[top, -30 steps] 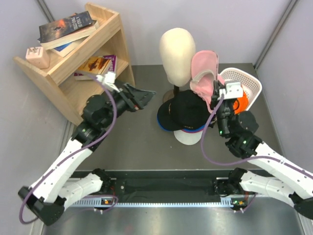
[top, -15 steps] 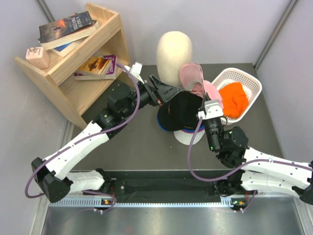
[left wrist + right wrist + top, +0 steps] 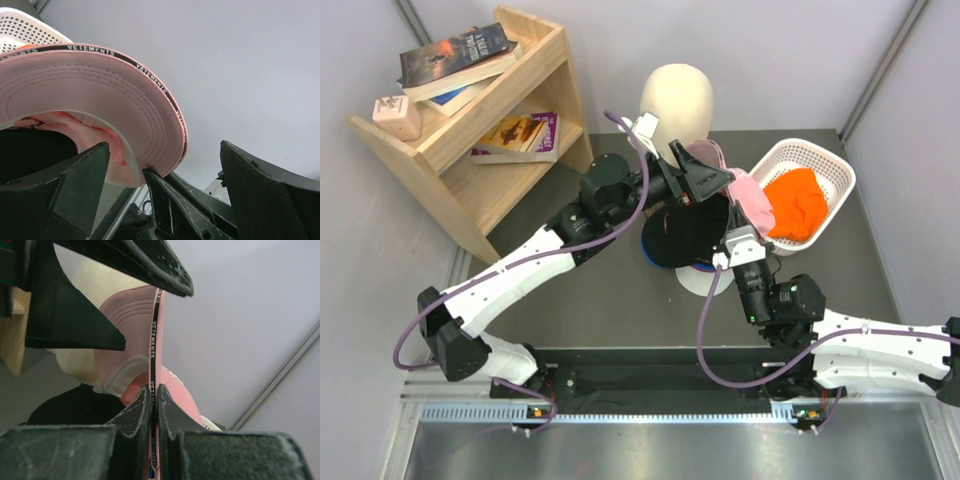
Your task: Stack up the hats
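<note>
The light pink cap (image 3: 748, 196) is pinched by the upturned right gripper (image 3: 152, 390) and straddled by the outstretched, wide-open left gripper (image 3: 706, 178).

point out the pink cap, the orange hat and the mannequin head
pink cap (image 3: 100, 90), left wrist view, on its stitched brim
orange hat (image 3: 798, 205), top view, on its crown
mannequin head (image 3: 677, 100), top view, on its bare top

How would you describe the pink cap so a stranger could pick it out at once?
Find the cream mannequin head at the back. Between it and the white basket, the pink cap hangs above a black cap. It alone is light pink, its brim edged by a black lettered band pinched in the right hand.
</note>
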Robot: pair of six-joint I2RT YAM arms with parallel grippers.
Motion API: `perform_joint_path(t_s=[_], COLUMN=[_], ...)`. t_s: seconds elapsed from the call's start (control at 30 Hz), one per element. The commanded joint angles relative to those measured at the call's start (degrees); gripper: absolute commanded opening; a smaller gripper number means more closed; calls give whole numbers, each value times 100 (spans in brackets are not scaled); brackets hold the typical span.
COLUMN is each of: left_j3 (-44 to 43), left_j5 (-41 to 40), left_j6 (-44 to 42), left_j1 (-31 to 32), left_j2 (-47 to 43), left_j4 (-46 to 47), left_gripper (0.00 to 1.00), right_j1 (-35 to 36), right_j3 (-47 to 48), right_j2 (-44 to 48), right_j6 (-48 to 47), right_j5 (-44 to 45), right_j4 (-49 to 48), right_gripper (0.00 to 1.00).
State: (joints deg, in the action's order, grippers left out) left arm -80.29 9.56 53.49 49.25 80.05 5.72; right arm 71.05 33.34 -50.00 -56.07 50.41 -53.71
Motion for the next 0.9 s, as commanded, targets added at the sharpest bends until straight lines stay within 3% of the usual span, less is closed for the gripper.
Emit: perform_joint_path(t_s=[0.0, 0.2, 0.37, 0.5, 0.53, 0.57, 0.8, 0.87], left_j3=[-461, -364, -435, -470, -426, -400, -154, -101], left_j5=[-121, -420, -561, -569, -587, -605, -552, -508], left_j6=[-322, -471, -577, -612, -621, -621, -603, -568], left_j1=[154, 172, 172, 163, 172, 172, 172, 163], left_j2=[116, 46, 98, 195, 186, 186, 81, 81], left_j4=[-70, 44, 70, 35, 35, 61, 307, 369], left_gripper=[93, 62, 54, 34, 22, 17, 0, 0], right_j1=[217, 410, 603, 709, 726, 744, 788, 806], right_j3=[-12, -152, -275, -293, -302, -311, -399, -390], right_j2=[16, 43, -19, -115, -124, -133, 95, 209], right_j6=[-272, -474, -764, -1037, -1055, -1063, -1072, -1064], right_j5=[39, 39, 109, 223, 241, 258, 390, 425], right_j4=[-368, -429, -666, -895, -913, -922, -895, -817], right_gripper=[0, 0, 0, 0, 0, 0, 8, 19])
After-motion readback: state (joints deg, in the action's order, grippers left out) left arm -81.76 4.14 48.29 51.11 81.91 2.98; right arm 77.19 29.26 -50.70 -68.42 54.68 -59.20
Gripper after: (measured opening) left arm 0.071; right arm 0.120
